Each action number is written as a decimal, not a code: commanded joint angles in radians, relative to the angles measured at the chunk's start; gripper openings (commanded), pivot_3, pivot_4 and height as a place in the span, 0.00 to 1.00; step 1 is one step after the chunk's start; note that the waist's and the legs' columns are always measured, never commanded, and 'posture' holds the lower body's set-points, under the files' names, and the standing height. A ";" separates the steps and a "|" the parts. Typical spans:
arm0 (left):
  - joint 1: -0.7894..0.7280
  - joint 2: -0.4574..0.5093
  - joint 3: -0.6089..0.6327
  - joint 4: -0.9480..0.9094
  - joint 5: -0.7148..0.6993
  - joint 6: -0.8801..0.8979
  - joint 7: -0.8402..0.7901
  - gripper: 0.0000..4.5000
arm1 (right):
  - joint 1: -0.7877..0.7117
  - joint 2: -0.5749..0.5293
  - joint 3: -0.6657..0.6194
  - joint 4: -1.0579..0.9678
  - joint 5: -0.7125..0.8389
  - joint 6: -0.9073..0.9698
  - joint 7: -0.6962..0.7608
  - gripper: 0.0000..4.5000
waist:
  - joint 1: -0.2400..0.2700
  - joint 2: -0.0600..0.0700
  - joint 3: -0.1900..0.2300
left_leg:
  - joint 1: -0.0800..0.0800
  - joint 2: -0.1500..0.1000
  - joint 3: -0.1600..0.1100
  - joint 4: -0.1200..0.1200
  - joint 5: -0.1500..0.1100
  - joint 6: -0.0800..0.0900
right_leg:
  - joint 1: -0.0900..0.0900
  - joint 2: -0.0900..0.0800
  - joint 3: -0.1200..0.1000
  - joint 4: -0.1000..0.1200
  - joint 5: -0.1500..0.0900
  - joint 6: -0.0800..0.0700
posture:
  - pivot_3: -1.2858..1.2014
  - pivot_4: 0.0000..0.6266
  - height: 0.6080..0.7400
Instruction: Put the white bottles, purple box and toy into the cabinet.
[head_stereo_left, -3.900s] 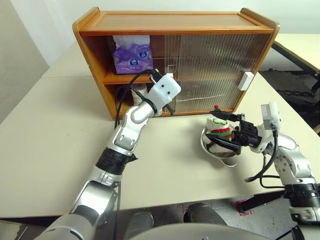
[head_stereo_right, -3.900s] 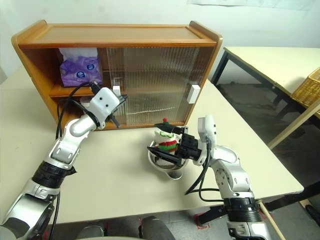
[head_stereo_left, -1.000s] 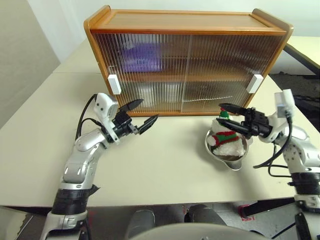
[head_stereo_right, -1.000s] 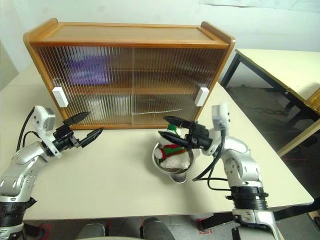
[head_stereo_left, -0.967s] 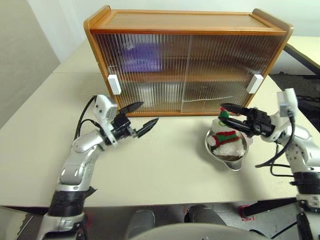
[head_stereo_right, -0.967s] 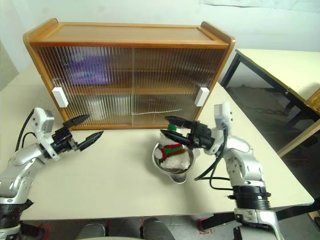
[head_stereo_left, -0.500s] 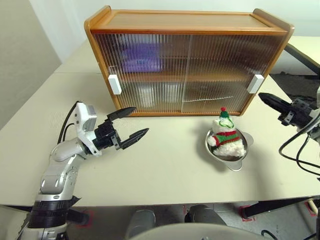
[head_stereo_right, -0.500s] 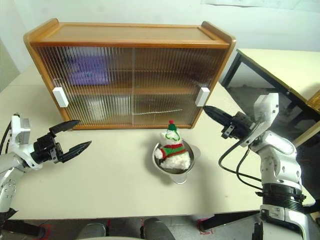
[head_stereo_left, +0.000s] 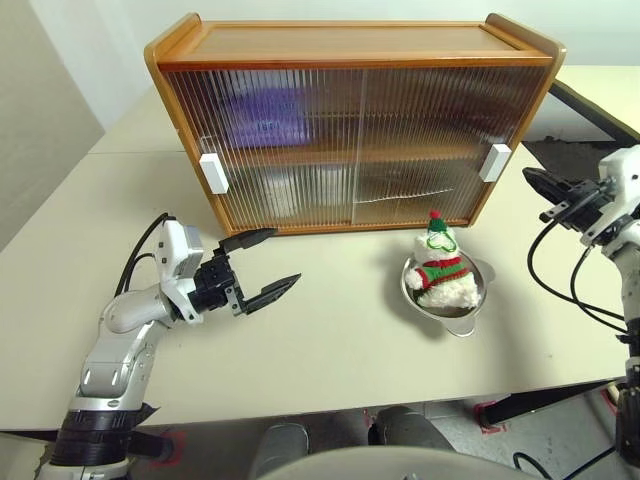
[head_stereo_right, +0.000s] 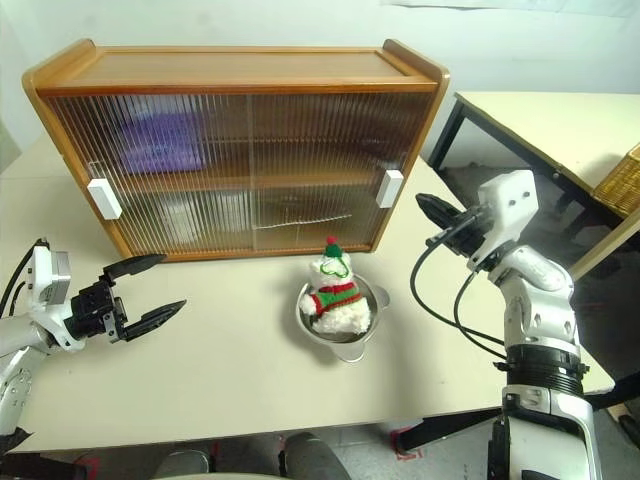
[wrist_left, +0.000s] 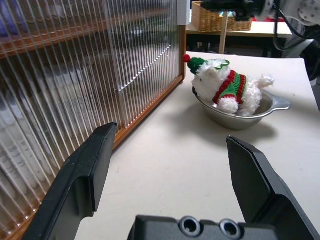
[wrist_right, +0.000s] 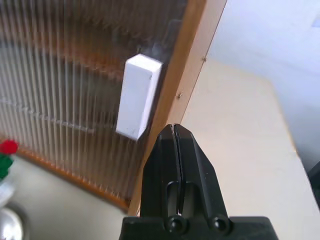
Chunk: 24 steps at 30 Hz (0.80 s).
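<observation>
The cabinet (head_stereo_left: 350, 120) stands at the back of the table with both ribbed doors shut. The purple box (head_stereo_left: 262, 108) is a blur behind the left door, on the upper shelf. The white bottles are hidden behind the doors. In front of the right door, the toy (head_stereo_left: 440, 268) sits in a metal bowl (head_stereo_left: 462, 322). My left gripper (head_stereo_left: 286, 256) hovers open and empty in front of the left door, pointing toward the bowl. My right gripper (head_stereo_left: 528, 174) is shut on nothing, beside the cabinet's right end and close to the right door's white handle (wrist_right: 138, 96).
The left door's white handle (head_stereo_left: 211, 173) is near the cabinet's left end. A second table (head_stereo_right: 560, 120) with a wicker basket (head_stereo_right: 625, 180) stands to the right across a gap. The table's front edge runs close below both arms.
The left door has been slid shut. My right gripper has shut and swung right, away from the toy, to the cabinet's right end. My left gripper has drawn well back and to the left.
</observation>
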 joint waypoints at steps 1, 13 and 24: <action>0.012 0.011 -0.007 0.023 0.021 -0.025 -0.009 1.00 | -0.026 0.009 0.035 0.016 -0.025 -0.002 -0.002 0.01 | 0.000 0.000 0.000 | 0.000 0.000 0.000 0.000 0.000 0.000 | 0.000 0.000 0.000 0.000 0.000 0.001 | 0.48 0.00 1.00; 0.024 0.013 -0.013 0.029 0.023 -0.042 -0.006 1.00 | -0.061 0.040 0.079 -0.011 -0.022 0.030 0.015 0.01 | 0.003 0.002 -0.001 | -0.008 0.005 0.000 0.000 0.000 0.000 | -0.008 0.002 -0.002 0.000 0.004 0.005 | 0.48 0.00 1.00; 0.028 0.023 -0.010 0.031 0.023 -0.043 0.000 1.00 | -0.079 0.108 0.141 -0.093 -0.017 0.094 0.020 0.01 | 0.001 0.003 -0.001 | -0.008 0.006 0.000 0.001 0.000 0.000 | -0.009 0.002 -0.003 0.000 0.006 0.003 | 0.49 0.00 1.00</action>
